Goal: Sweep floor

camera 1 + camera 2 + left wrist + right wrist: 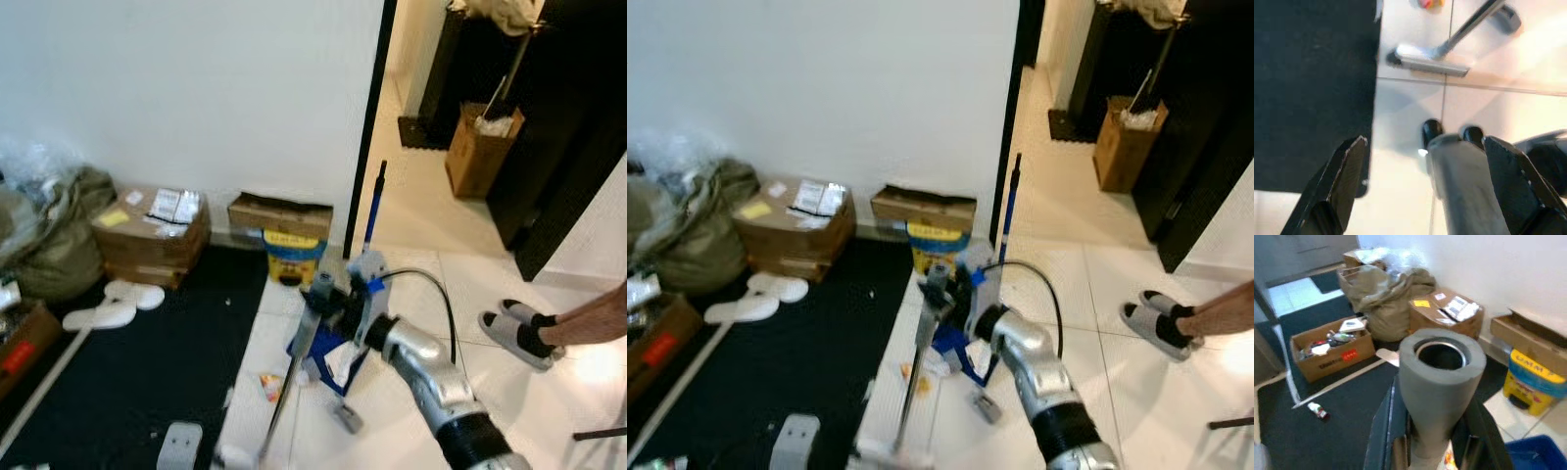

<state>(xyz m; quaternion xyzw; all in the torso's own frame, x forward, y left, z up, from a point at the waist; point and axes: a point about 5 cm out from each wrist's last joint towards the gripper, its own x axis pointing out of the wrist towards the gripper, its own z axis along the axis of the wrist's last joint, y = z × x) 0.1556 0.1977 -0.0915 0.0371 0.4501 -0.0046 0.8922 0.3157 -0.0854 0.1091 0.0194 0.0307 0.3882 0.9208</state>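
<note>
**Broom handle gripped above the tiles**

The right gripper (328, 299) has its fingers closed around the grey foam top of the broom handle (294, 367); the broom head (1430, 59) rests on white tile beside the black mat (137, 382). The left gripper (1420, 171) hangs with fingers spread. Writing on the yellow tub (294, 257) is partly readable

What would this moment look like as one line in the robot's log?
task: sweep floor | right gripper: shut on broom handle | broom head: on tile by mat | litter: beside broom | left gripper: open
</note>
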